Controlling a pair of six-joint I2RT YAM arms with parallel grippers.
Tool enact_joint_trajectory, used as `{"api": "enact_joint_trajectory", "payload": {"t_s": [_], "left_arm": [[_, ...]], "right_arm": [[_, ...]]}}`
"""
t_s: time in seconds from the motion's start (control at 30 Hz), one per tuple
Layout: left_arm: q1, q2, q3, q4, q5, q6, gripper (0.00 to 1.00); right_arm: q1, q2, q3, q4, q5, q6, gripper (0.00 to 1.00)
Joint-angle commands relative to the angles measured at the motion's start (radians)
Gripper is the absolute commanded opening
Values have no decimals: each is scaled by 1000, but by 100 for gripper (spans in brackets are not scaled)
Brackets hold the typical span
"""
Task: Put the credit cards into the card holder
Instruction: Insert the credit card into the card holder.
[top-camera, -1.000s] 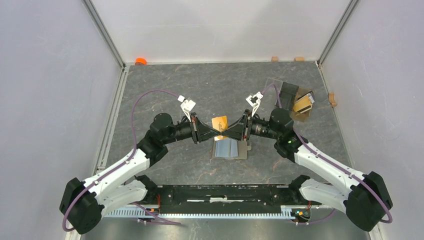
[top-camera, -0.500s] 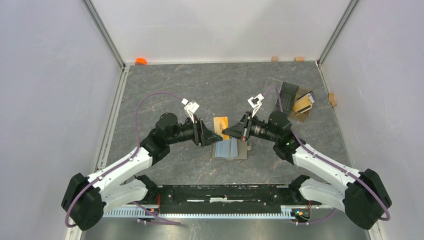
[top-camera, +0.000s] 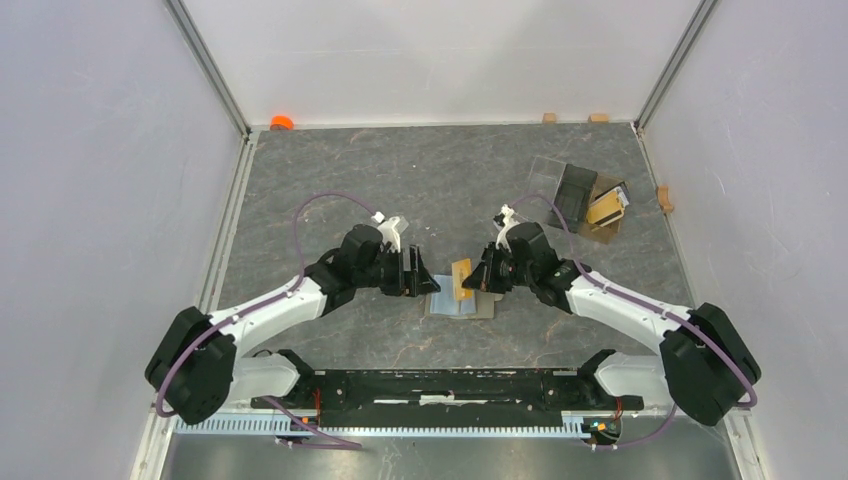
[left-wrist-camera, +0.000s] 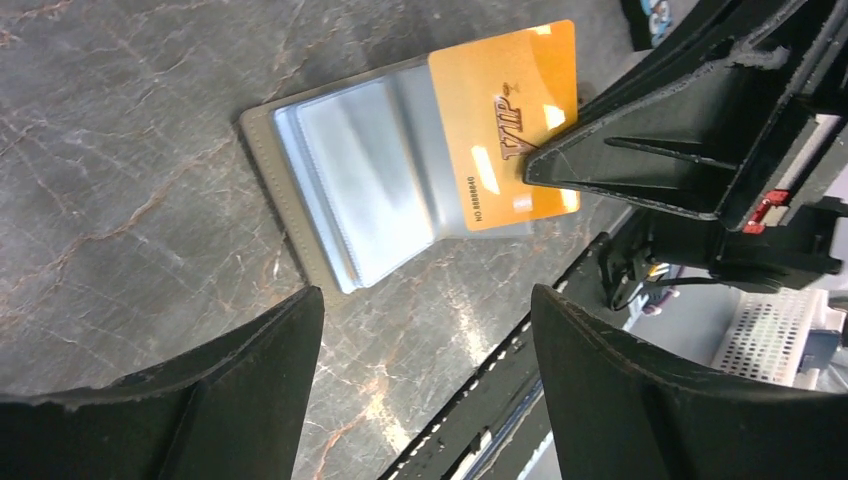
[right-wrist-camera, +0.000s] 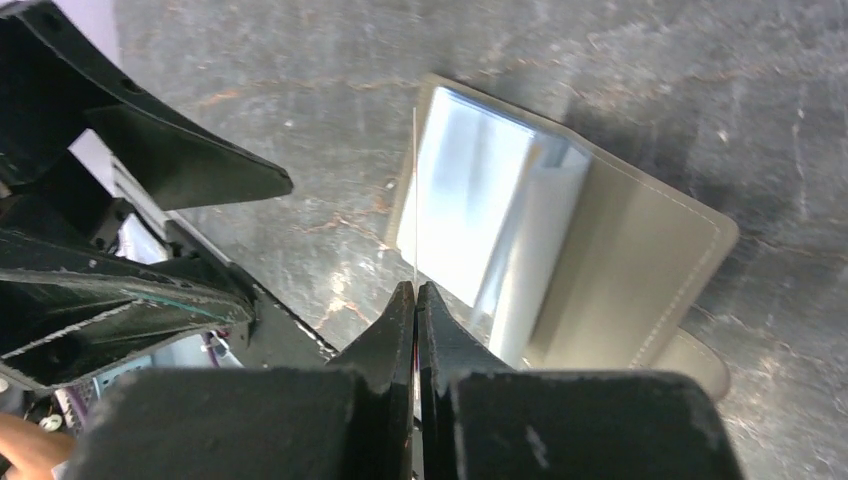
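Note:
The card holder (top-camera: 478, 306) lies open on the table, olive outside (right-wrist-camera: 640, 270), pale blue-grey inside (left-wrist-camera: 350, 185). My right gripper (top-camera: 476, 281) is shut on one gold credit card (top-camera: 462, 279) and holds it on edge just above the holder's right half. In the left wrist view the card's printed face (left-wrist-camera: 505, 120) shows, pinched at its corner by the right fingers (left-wrist-camera: 640, 140). In the right wrist view the card is only a thin line (right-wrist-camera: 414, 190) ahead of the shut gripper (right-wrist-camera: 415, 292). My left gripper (top-camera: 427, 283) stands open and empty (left-wrist-camera: 425, 295) beside the holder's left edge.
A clear plastic box (top-camera: 577, 187) with a dark compartment stands at the back right, with more tan cards (top-camera: 607, 208) beside it. Small wooden blocks (top-camera: 664, 198) lie along the right and back walls. An orange object (top-camera: 282, 122) sits in the back left corner.
The left gripper has let go of the card and opened. The right gripper has shut on it. Both have come down and nearer, the card now over the holder.

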Motion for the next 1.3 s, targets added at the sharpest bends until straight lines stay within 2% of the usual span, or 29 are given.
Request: {"api": "enact_joint_trajectory", "payload": {"t_s": [0.0,0.2,0.37,0.83,1.07,1.27], "left_arm": [[-2,49,36,-1,-49,49,81],[-4,139,43,22,-42,53,80],[-7,210,65,46,-37,63,68],[-25,347,117,46,-73,99,65],[-34,366,137,-34,-157,132,62],[-39,384,148,-47,-166,136,59]], "right_arm": [[3,27,12,-60,57,12,0],[3,70,0,-58,43,16,0],[-1,82,-32,-41,42,32,0],[-38,88,-153,137,-39,118,0],[-71,45,-158,128,-48,120,0],[-75,33,-155,132,-54,123,0]]}}
